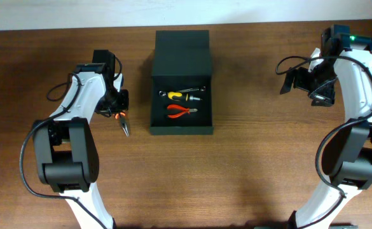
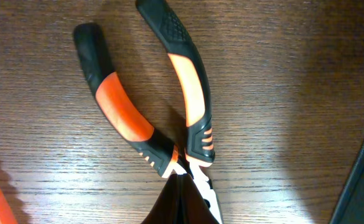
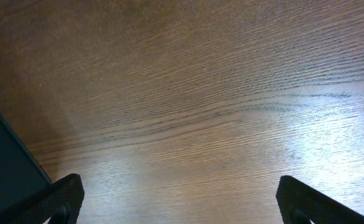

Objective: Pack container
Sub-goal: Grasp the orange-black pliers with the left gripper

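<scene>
Dark container (image 1: 182, 51) between both arms; right fingers (image 3: 57, 199) spread wide, left fingers (image 1: 116, 109) shut

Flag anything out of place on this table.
One pair of orange-and-black pliers and another orange item lie on the wood left of the container, while the other tools sit inside it.

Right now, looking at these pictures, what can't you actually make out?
Left wrist view: the nose of the pliers is cut off by the bottom edge and a dark shape.
Right wrist view: the bottom edge cuts off the right pincer; only its fingertips show.
</scene>
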Robot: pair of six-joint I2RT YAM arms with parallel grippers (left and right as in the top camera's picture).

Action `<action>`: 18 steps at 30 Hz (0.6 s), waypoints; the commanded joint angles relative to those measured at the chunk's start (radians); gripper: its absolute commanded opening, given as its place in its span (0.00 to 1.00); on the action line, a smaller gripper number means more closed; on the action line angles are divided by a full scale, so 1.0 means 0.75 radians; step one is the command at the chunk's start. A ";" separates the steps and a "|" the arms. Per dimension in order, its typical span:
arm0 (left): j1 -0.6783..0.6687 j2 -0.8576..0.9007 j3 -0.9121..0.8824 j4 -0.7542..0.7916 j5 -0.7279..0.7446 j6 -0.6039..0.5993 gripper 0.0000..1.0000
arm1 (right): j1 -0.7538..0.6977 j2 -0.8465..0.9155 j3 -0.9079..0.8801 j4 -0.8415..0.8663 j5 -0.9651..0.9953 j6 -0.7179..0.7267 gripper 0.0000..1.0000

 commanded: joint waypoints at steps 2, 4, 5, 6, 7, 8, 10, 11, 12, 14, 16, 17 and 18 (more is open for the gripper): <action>0.004 -0.033 0.019 -0.001 -0.019 -0.053 0.14 | -0.005 0.002 -0.007 -0.003 0.017 0.002 0.99; 0.003 -0.033 0.006 0.009 -0.019 -0.166 0.32 | -0.005 0.002 -0.007 -0.003 0.017 0.002 0.99; 0.003 -0.033 0.003 0.010 -0.018 -0.227 0.36 | -0.005 0.002 -0.007 -0.003 0.017 0.002 0.99; 0.003 -0.031 0.003 0.010 -0.018 -0.302 0.37 | -0.005 0.002 -0.007 -0.003 0.016 0.002 0.99; 0.003 -0.031 0.003 0.010 -0.018 -0.358 0.39 | -0.005 0.002 -0.007 -0.003 0.017 0.002 0.99; 0.003 -0.031 0.003 0.013 -0.019 -0.411 0.42 | -0.005 0.002 -0.007 -0.003 0.016 0.002 0.99; 0.003 -0.031 0.003 0.025 -0.019 -0.499 0.52 | -0.005 0.002 -0.007 -0.003 0.017 0.002 0.99; 0.003 -0.030 0.003 0.031 -0.019 -0.535 0.56 | -0.005 0.002 -0.007 -0.003 0.016 0.002 0.99; 0.003 -0.029 0.003 0.036 -0.019 -0.560 0.56 | -0.005 0.002 -0.007 -0.003 0.017 0.002 0.99; 0.003 -0.024 0.003 0.046 -0.018 -0.584 0.57 | -0.005 0.002 -0.007 -0.007 0.017 0.002 0.99; 0.003 -0.013 0.003 0.051 -0.019 -0.587 0.57 | -0.005 0.002 -0.007 -0.008 0.017 0.001 0.99; 0.003 -0.005 0.003 0.050 -0.019 -0.587 0.57 | -0.005 0.002 -0.007 -0.008 0.017 0.002 0.99; 0.003 0.009 0.002 0.049 -0.019 -0.587 0.58 | -0.005 0.002 -0.007 -0.008 0.017 0.001 0.99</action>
